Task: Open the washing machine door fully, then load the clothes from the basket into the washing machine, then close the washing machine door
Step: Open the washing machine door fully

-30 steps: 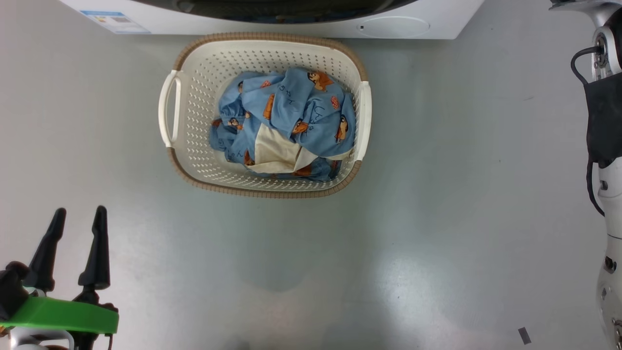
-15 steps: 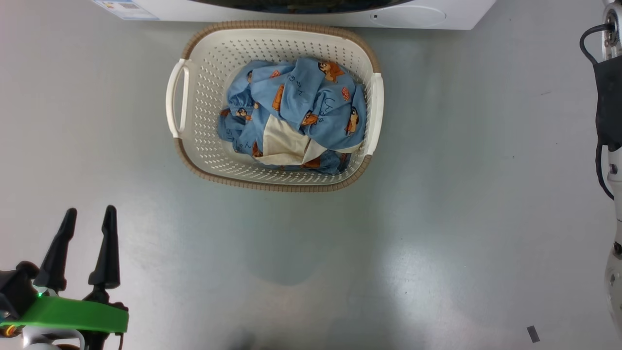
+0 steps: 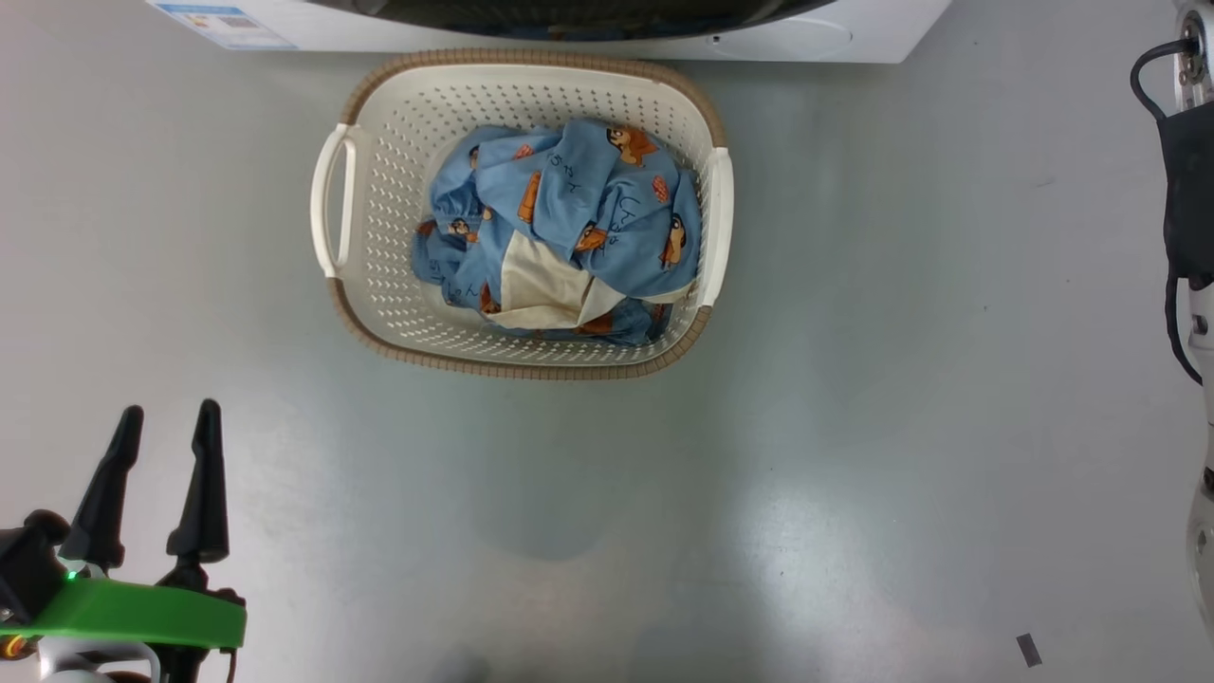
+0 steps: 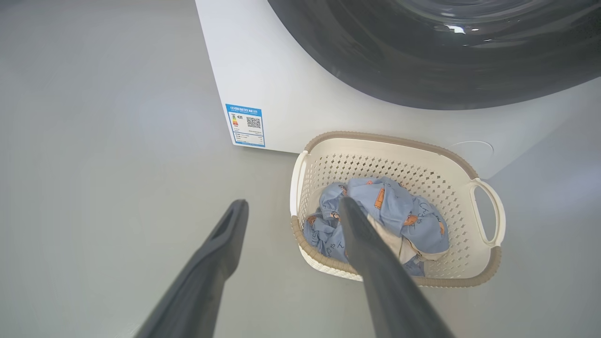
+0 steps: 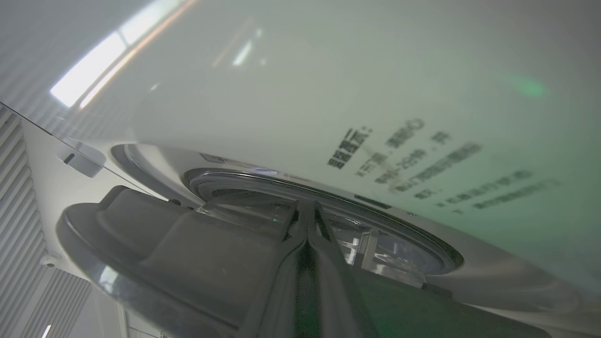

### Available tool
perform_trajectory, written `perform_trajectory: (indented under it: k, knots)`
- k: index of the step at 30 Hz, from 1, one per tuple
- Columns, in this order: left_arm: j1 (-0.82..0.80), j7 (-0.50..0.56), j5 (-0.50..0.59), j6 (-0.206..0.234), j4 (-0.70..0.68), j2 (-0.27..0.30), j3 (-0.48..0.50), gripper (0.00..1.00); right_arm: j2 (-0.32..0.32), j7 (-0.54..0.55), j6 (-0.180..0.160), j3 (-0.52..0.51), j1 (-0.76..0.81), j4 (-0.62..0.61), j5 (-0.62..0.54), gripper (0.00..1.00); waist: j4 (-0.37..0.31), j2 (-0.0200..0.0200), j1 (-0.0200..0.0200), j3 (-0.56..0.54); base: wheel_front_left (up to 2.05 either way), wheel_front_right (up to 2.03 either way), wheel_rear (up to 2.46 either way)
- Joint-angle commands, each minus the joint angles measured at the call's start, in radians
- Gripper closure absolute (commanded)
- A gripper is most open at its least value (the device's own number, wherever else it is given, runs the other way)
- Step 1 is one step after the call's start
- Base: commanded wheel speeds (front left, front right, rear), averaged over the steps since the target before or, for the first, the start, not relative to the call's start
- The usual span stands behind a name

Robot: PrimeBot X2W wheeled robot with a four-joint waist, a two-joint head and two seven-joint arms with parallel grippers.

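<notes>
Two long dark fingers point(image 3: 201, 474) of the left gripper point(image 3: 168, 413) stand wide apart with nothing between them, high above the grey floor point(image 3: 531, 531). Ahead of their tips and off to their right sits the basket point(image 3: 379, 237), well apart from them. In the left wrist view the left gripper point(image 4: 292, 203) has its right finger crossing in front of the basket point(image 4: 375, 164), while its left finger points at bare floor. The clothes point(image 3: 579, 190) lie heaped inside the basket, nearer its right wall, blue folds over a cream cloth point(image 3: 541, 285). Beyond the basket, farther from the fingertips, the washing machine point(image 3: 882, 33) stands with its front just beside the far rim; a blue label point(image 3: 223, 24) marks its lower left corner, and the door point(image 3: 569, 11) shows dark above. From the left wrist the clothes point(image 4: 404, 211), the label point(image 4: 245, 125), the washing machine point(image 4: 281, 80) and the door point(image 4: 446, 56) lie ahead of the tips. At the far right the right arm point(image 3: 1190, 190) reaches up. The right gripper point(image 5: 306, 209) has its fingers pressed together, empty, tips close against the door point(image 5: 141, 234); whether they touch it I cannot tell.
</notes>
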Motion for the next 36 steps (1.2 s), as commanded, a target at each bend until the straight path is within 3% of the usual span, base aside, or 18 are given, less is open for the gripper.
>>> perform_trajectory:
  k: [1, 24, 36]
  knots:
    - [-0.002, -0.006, -0.003, -0.002, -0.014, 0.036, 0.044, 0.00, 0.036, 0.020, 0.002, 0.024, 0.006, -0.039, 0.008, 1.00, -0.003, 0.0000, 0.0000, -0.001, 0.00, 0.00, 0.00]
    - [0.007, -0.006, 0.003, -0.002, -0.010, 0.037, 0.067, 0.00, 0.087, 0.110, 0.002, 0.106, 0.111, -0.099, 0.030, 1.00, -0.045, 0.0000, 0.0000, -0.040, 0.00, 0.00, 0.00]
    - [0.020, -0.006, 0.012, -0.002, -0.004, 0.016, 0.088, 0.00, 0.123, 0.155, 0.002, 0.173, 0.255, -0.132, 0.042, 1.00, -0.077, 0.0000, 0.0000, -0.136, 0.00, 0.00, 0.00]
